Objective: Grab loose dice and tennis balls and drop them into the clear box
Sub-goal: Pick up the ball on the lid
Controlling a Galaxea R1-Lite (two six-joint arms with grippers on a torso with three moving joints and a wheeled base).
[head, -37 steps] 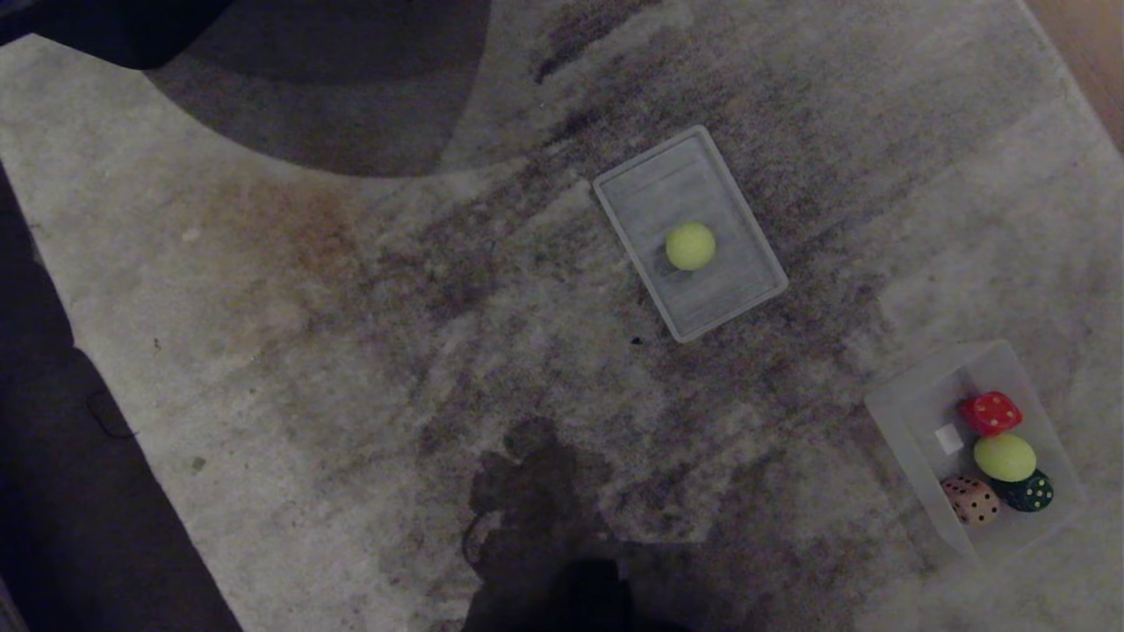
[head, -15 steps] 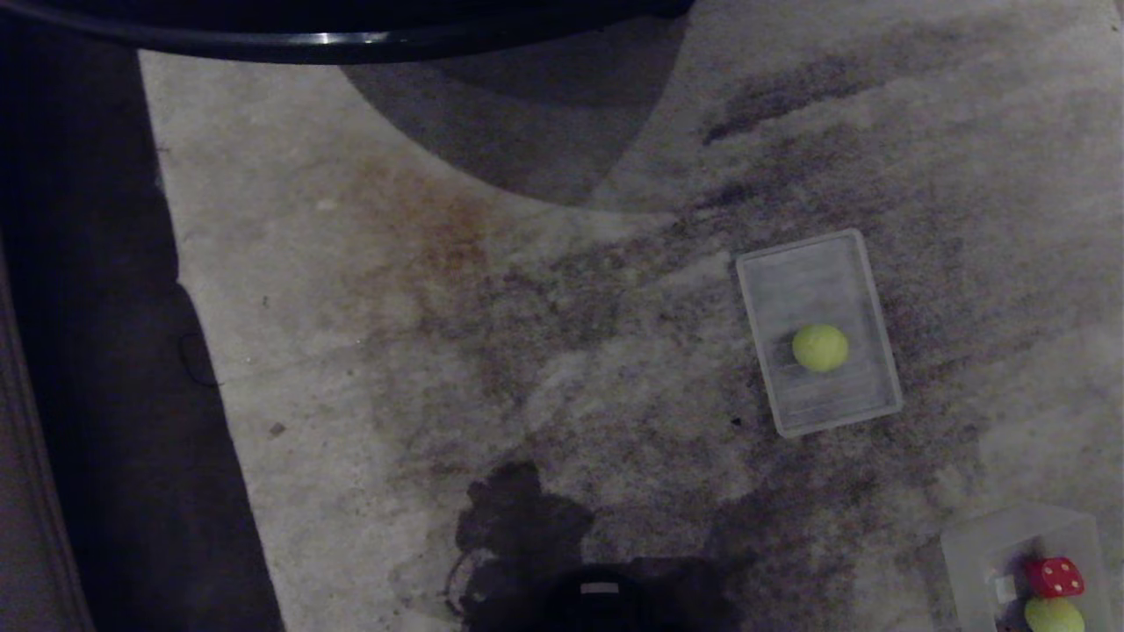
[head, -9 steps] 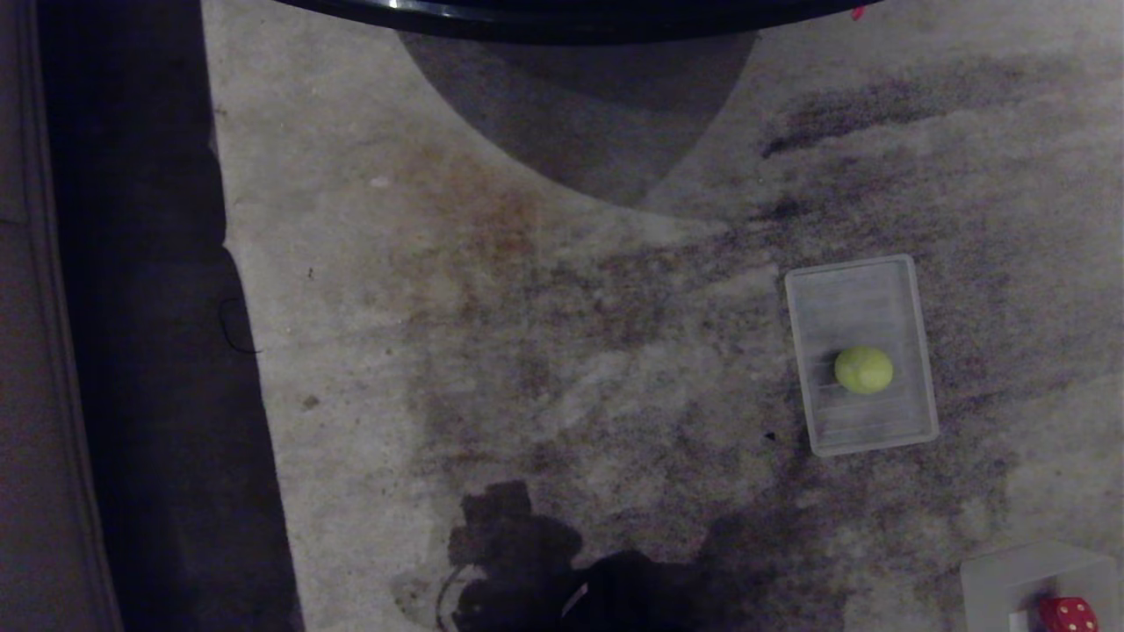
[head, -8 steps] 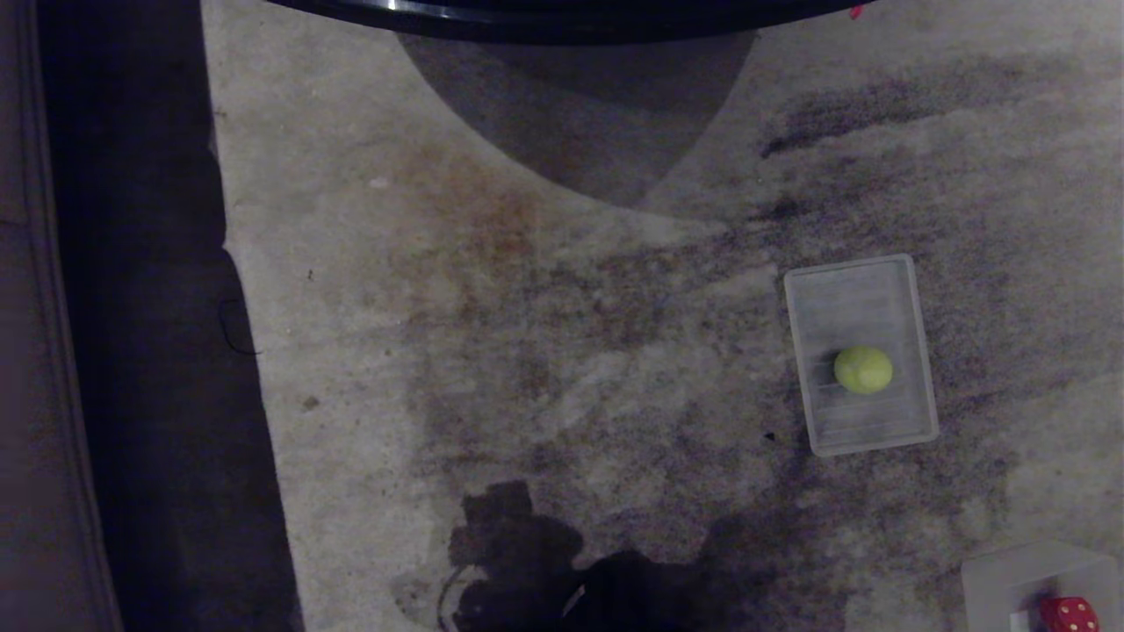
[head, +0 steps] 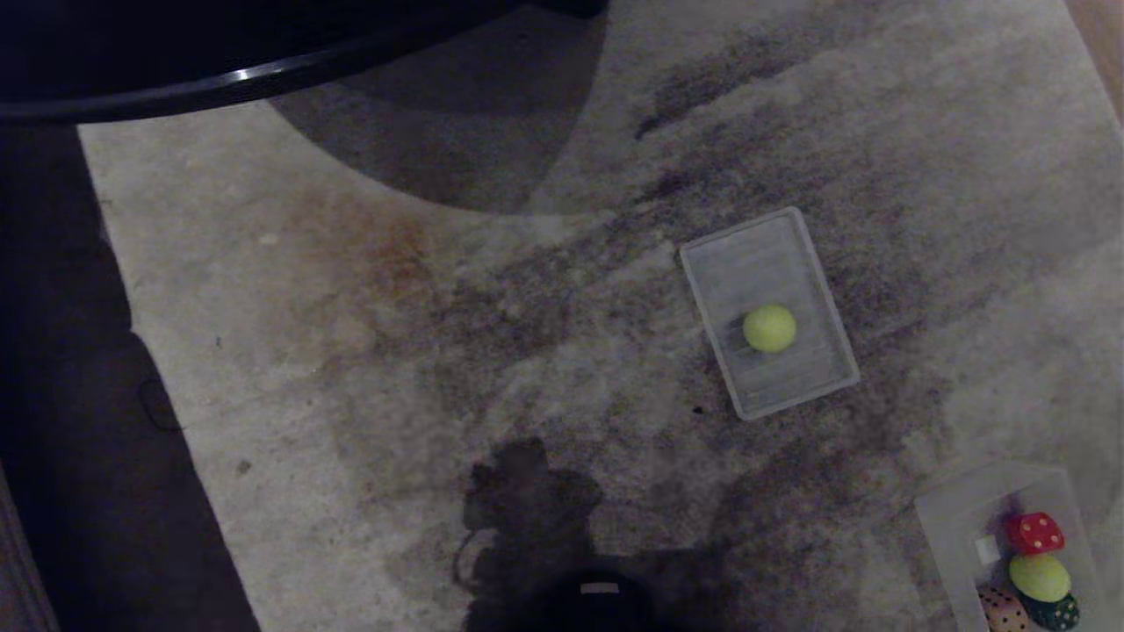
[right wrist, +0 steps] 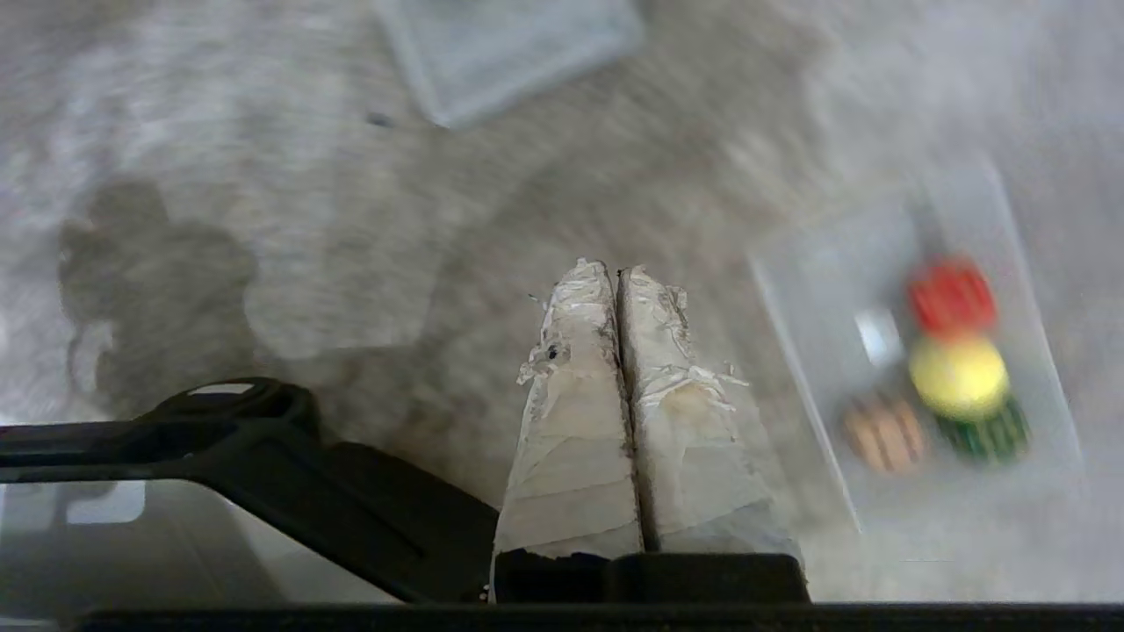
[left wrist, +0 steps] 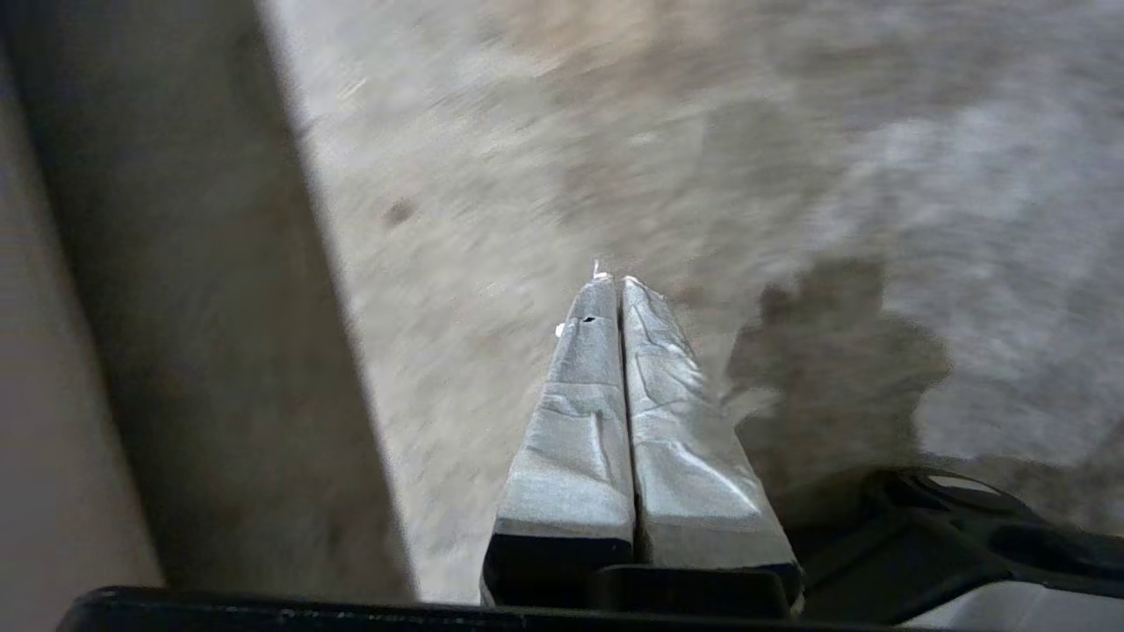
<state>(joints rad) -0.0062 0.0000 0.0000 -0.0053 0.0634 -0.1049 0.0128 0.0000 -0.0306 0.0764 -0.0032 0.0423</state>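
Note:
One tennis ball (head: 769, 327) rests on a flat ribbed translucent lid (head: 746, 263) lying on the rug. At the lower right stands the clear box (head: 953, 518), holding a red die (head: 1034, 532), a second tennis ball (head: 1040, 577), a peach die (head: 1001, 612) and a dark green die (head: 1056, 613). Neither arm shows in the head view. My right gripper (right wrist: 610, 268) is shut and empty, hanging above the rug beside the clear box (right wrist: 817, 298). My left gripper (left wrist: 612, 281) is shut and empty over bare rug.
A dark round tabletop edge (head: 263, 70) crosses the far left and casts a shadow on the stained rug (head: 395, 351). Dark floor (head: 53, 439) runs along the rug's left side. My own shadow (head: 527, 509) falls near the front.
The whole head view has swung, so the camera moved: the lid with its ball sits further left and looks turned, and more of the clear box shows. Nothing itself has moved.

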